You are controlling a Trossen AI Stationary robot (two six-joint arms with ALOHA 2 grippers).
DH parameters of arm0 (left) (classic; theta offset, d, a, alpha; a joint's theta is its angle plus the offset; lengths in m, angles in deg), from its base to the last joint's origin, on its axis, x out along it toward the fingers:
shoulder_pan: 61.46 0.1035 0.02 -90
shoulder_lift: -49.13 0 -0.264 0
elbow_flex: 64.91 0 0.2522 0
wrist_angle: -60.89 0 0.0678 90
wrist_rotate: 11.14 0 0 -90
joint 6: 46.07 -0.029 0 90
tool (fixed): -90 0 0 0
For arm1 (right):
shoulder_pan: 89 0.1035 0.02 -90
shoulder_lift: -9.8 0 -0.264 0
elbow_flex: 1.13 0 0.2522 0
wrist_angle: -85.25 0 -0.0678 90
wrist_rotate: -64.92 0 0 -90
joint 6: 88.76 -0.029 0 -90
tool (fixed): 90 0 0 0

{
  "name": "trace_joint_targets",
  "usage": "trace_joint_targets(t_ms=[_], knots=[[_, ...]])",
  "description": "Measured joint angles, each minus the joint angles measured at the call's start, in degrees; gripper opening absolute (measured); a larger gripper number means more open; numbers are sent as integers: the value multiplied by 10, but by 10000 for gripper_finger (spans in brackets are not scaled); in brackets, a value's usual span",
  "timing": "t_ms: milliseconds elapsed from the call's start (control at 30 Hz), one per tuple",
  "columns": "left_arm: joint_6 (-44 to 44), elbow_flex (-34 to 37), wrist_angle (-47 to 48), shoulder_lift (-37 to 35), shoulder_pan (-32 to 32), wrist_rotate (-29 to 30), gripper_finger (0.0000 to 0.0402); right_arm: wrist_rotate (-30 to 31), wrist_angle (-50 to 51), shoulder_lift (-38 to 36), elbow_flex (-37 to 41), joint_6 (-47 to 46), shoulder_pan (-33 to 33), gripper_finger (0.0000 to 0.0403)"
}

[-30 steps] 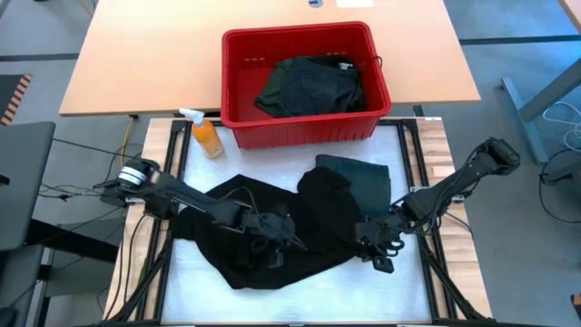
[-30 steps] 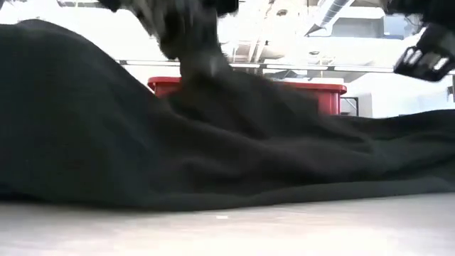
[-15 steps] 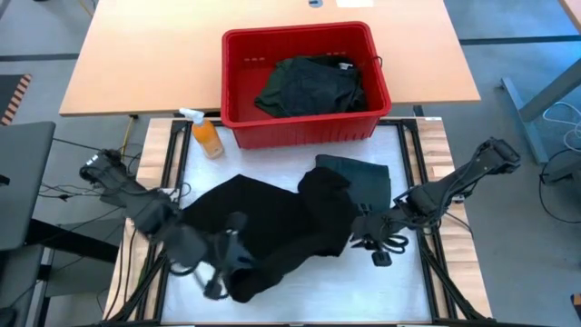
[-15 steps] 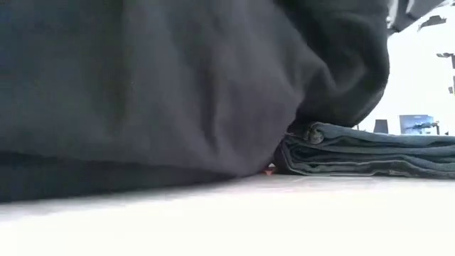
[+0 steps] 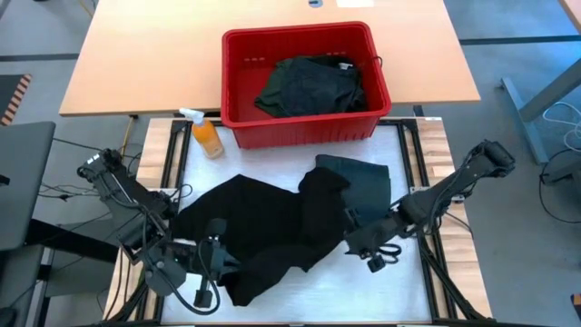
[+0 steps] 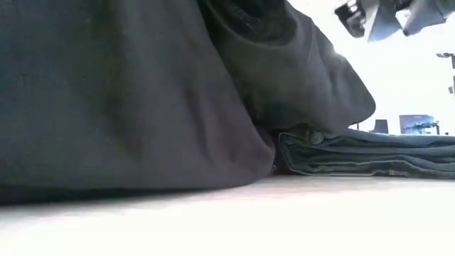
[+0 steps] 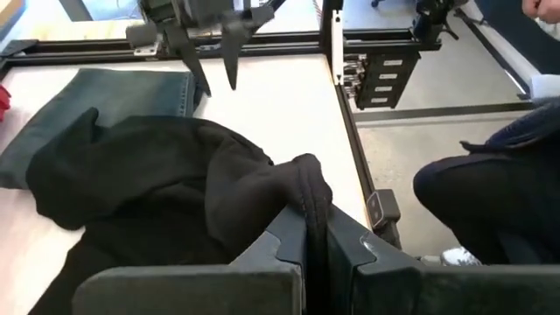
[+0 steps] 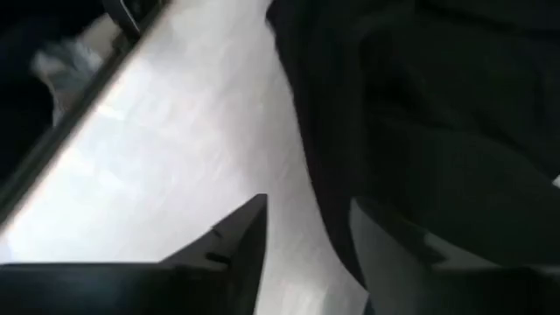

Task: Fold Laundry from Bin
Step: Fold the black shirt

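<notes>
On the white worktop (image 5: 272,304) in front of the wooden table, the left end effector (image 5: 207,272) has dragged a black garment (image 5: 263,227) toward the near-left corner, fingers pinched tight on a fold of it. Half a second ago the cloth lay bunched nearer the middle; now it trails longer, likely being spread for folding. The right end effector (image 5: 374,247), fingers parted and empty, hovers at the garment's right edge beside a folded dark green garment (image 5: 368,177). More laundry (image 5: 309,86) waits in the red bin (image 5: 300,127).
</notes>
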Motion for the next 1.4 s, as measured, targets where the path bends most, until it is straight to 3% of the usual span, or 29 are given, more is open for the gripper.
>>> trace_joint_targets(t_ms=[100, 200, 467, 567, 700, 867, 933, 1033, 1233, 1400], knots=[[-8, 0, 1, 0, 0, 0, 0, 2, 2, 35, -1, 27, 3, 244], [-8, 0, 4, 0, 0, 0, 0, 32, 2, 58, -2, 23, 6, 260], [10, 0, 27, 0, 0, 0, 0, 134, 5, 105, -2, 23, 8, 250], [10, 0, 27, 0, 0, -1, 0, 137, 5, 128, -2, 25, 7, 236], [11, 0, 27, 0, 0, -14, 0, 149, 7, 153, -2, 29, 8, 184], [5, 0, 20, -1, 0, -24, 0, 188, 38, 137, -18, 84, 7, 40], [-6, 0, 17, -6, 0, -18, 0, 222, 72, 120, -47, 120, 1, 20], [-38, -5, 15, -24, 0, 10, 0, 309, 132, 92, -111, 166, -18, 27], [-155, -94, 8, -68, 0, 172, 0, 469, 112, 37, -289, 357, -69, 19], [-240, -199, -3, -94, 0, 228, 0, 458, -12, 3, -428, 485, -118, 19]])
